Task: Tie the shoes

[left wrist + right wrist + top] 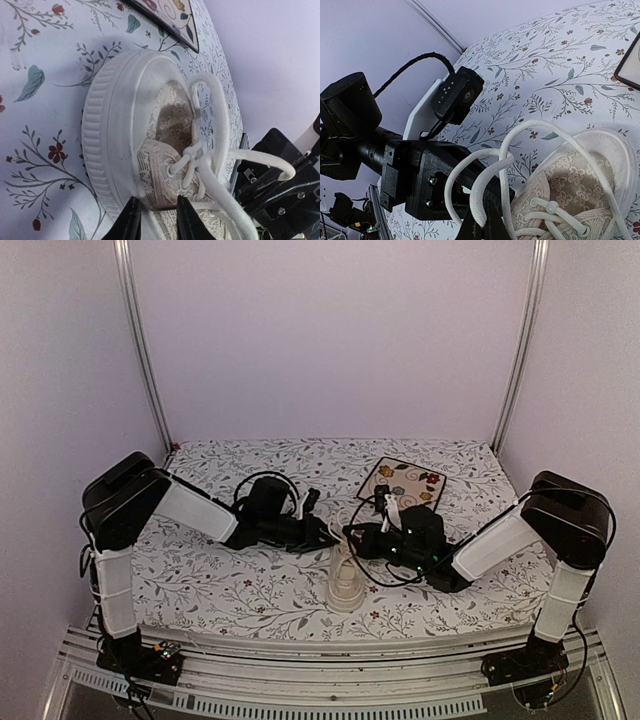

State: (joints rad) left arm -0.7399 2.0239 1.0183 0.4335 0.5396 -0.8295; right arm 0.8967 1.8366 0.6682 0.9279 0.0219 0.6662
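Nearest, at 7 and 5 o'clock of the top view, two arm bases [140, 658] bolted by a metal rail [320, 680]. Just past them, near the middle of the flowery table cloth [250, 590], a cream-white sneaker [347, 585], sitting on its pale sole, lying long-ways from 6 to 12 o'clock. Lacy cloth on top, ribbed rubber round the edge. Long white laces [520, 132] standing up off the sneaker in big loops, with a small crossing low down by the lace holes. At 11 o'clock of the sneaker, the left gripper [322, 534], reaching in low, just beside the sneaker's far end. Narrow gap between its two black fingers [133, 220], with the sneaker's side showing in that gap; hard to tell whether pinching anything or only close. At 1 o'clock of the sneaker, the right gripper [352, 532], squeezed tight, holding one of the laces up in the air. Both grippers close together by the far end of the sneaker. Farther back, at 1 o'clock again, a square tile [403, 481] with a dark rim and little flowers, lying flat, apart from the sneaker. Farthest of all, plain pale walls [330, 340] and two metal posts [140, 350].
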